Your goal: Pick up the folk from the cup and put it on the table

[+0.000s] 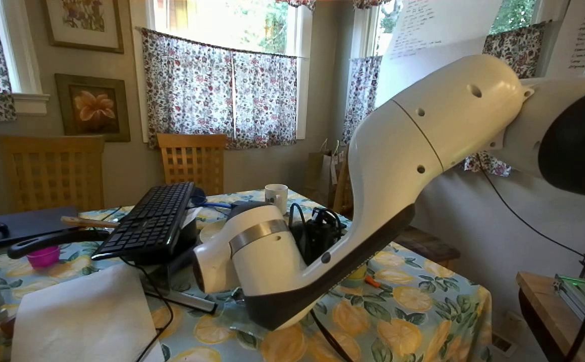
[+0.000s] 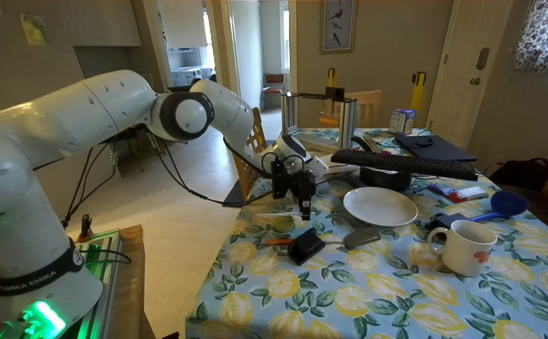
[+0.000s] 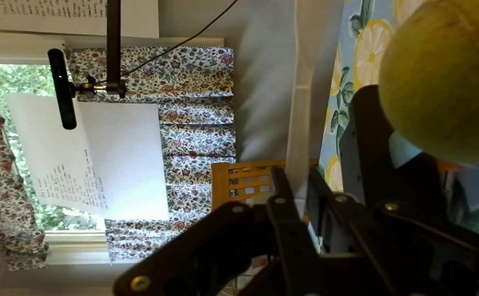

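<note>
My gripper (image 3: 297,181) is shut on a thin white plastic utensil (image 3: 301,102), taken as the fork. The fork's far end runs out of the wrist view, so no tines show there. In an exterior view the fork (image 2: 278,214) lies roughly level, pointing left from the gripper (image 2: 305,214), above the table (image 2: 344,306) near its side edge. The white cup (image 2: 469,248), with a handle and a red heart, stands upright well away from the gripper; the cup (image 1: 276,195) also shows behind the wrist in an exterior view. There the arm hides the fork and fingertips.
A round yellow-green fruit (image 3: 449,82) is close beside the gripper. Near it lie a black box-like piece (image 2: 305,246) and a grey spatula (image 2: 361,238). A white plate (image 2: 380,206), a tilted black keyboard (image 2: 403,164) and a blue ladle (image 2: 509,204) are further along the table.
</note>
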You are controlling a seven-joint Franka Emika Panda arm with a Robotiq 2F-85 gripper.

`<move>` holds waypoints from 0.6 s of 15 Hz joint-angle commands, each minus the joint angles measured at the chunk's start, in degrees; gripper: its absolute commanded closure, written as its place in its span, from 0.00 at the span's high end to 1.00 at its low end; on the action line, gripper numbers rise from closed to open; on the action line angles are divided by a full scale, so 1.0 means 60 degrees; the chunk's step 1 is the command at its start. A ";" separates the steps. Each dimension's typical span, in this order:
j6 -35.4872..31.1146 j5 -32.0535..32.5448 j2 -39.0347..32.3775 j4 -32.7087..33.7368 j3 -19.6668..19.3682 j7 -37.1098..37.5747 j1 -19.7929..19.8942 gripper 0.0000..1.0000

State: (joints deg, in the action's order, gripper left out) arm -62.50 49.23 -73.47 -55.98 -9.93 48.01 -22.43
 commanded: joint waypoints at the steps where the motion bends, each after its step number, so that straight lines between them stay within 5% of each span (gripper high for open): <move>1: 0.0526 0.0081 -0.0577 0.1168 -0.0049 0.0120 0.0106 0.04; 2: 0.0116 0.0000 -0.0148 0.0350 -0.0047 0.0060 0.0036 0.15; 4: 0.0216 0.0000 -0.0223 0.0596 -0.0051 0.0071 0.0060 0.15; 5: 0.0248 0.0000 -0.0241 0.0659 -0.0051 0.0071 0.0063 0.04; 9: 0.0372 0.0133 -0.0507 0.1098 -0.0291 0.0192 0.0047 0.04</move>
State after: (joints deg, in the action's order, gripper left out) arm -61.01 49.22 -74.92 -51.96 -10.69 48.97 -22.09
